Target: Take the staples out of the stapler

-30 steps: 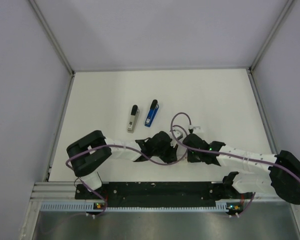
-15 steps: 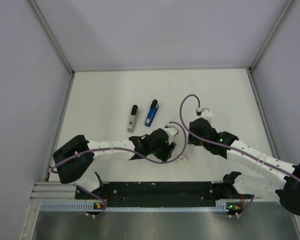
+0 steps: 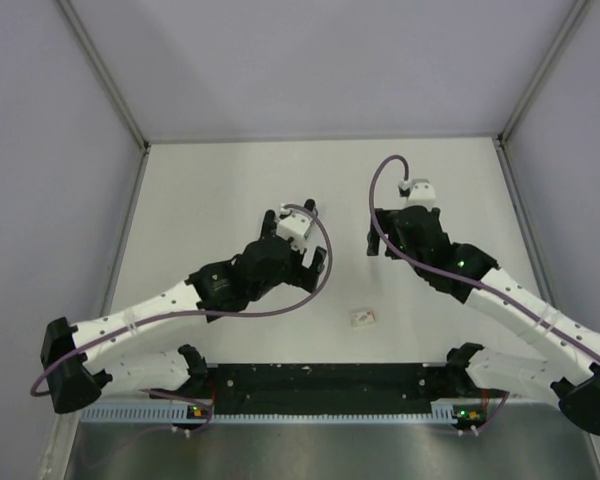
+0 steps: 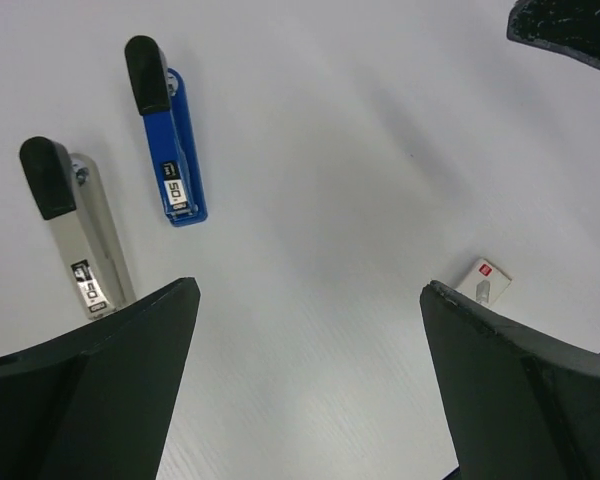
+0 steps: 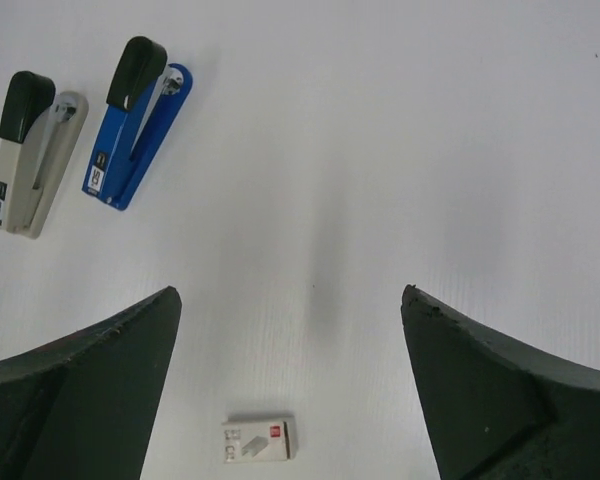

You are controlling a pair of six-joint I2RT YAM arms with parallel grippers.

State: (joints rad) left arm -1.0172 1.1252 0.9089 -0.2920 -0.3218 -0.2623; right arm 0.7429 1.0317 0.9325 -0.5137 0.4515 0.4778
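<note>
Blue stapler [image 5: 137, 128] just beside grey stapler [image 5: 28, 160]

We are observing the slim blue stapler [image 4: 172, 150], black-capped at one end, labelled near the other, lying closed and flat on the white table [image 4: 360, 150].

Table [image 3: 210, 180] taken from above, behind arm bases, far off. Wrist views aimed down between own fingers [image 4: 100, 400], closer; stapler [image 4: 175, 150], staple box [image 5: 260, 440] shared ahead of both.
</note>
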